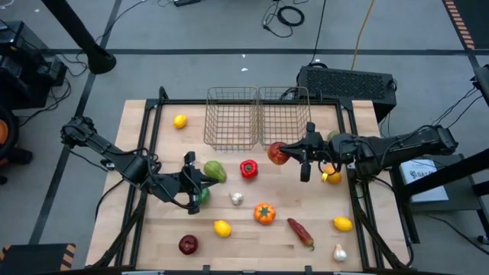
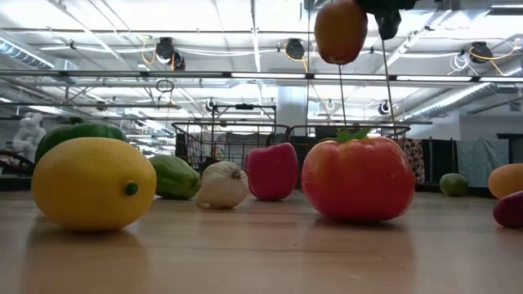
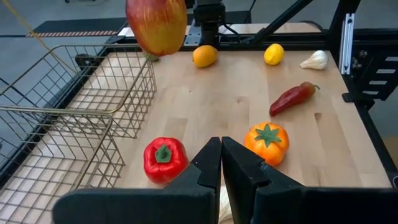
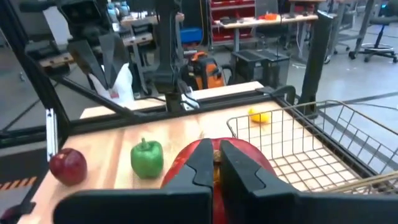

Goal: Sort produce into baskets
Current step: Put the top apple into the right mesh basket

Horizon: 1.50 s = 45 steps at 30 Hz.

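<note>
Carrying an apple (image 1: 277, 154) toward the right basket (image 1: 284, 114): that looks like the step in hand. Two wire baskets side by side at the table's far edge; left basket (image 1: 231, 117) touching the right one. Right gripper (image 1: 293, 150) clamped on the apple, lifted off the wood, just before the right basket's near rim. Next, probably: forward over the rim, lower, let go inside, clear of the wire. Left gripper (image 1: 197, 186) closed on nothing, well short of the baskets, beside a green pepper (image 1: 215, 171). Apple roundish, no clear long axis; stem direction cannot be told. Chilli (image 1: 300, 232) far from the baskets, long axis slanting across the table.
</note>
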Motion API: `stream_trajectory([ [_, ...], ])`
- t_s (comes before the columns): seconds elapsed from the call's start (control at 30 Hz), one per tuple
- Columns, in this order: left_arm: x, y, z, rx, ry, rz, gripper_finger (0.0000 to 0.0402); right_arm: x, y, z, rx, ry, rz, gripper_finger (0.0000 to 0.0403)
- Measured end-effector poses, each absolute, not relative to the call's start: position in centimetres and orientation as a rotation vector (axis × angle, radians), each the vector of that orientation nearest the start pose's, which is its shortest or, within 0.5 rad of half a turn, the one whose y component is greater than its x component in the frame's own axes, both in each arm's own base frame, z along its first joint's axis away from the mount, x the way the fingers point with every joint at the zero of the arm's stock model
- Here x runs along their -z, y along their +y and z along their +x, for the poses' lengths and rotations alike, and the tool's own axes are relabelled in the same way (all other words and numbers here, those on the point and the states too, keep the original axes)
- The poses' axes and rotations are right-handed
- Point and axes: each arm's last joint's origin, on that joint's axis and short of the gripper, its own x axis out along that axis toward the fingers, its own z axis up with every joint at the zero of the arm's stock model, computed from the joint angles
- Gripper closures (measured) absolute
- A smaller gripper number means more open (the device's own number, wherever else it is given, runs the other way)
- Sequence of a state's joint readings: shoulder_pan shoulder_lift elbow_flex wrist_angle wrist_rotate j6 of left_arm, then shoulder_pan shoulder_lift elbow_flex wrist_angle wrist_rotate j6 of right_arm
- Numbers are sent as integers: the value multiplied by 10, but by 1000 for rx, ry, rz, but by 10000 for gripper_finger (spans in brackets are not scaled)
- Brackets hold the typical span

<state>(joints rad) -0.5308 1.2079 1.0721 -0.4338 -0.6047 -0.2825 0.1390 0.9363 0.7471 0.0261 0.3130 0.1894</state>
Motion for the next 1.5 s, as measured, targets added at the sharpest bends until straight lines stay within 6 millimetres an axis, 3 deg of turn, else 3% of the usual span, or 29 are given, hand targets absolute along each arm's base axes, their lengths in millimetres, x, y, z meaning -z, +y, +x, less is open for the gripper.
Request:
stream_trajectory([
  [0.23,-329,-113,228,-182,439,45,379,-311,18,208,221,172,79,399],
  [0.4,-330,-112,228,-215,425,68,379,-314,1,209,357,161,-47,399],
  [0.67,-330,-112,228,-231,425,131,379,-322,-57,208,596,104,-170,399],
  [0.8,-330,-107,230,-271,425,157,379,-318,-95,213,586,55,-156,399],
  [0.97,-328,-98,233,-302,444,186,379,-297,-146,220,679,41,-52,399],
  [1.1,-328,-92,235,-322,454,208,379,-276,-173,226,740,43,54,399],
  [1.5,-328,-89,237,-301,472,283,379,-217,-195,249,765,195,182,399],
])
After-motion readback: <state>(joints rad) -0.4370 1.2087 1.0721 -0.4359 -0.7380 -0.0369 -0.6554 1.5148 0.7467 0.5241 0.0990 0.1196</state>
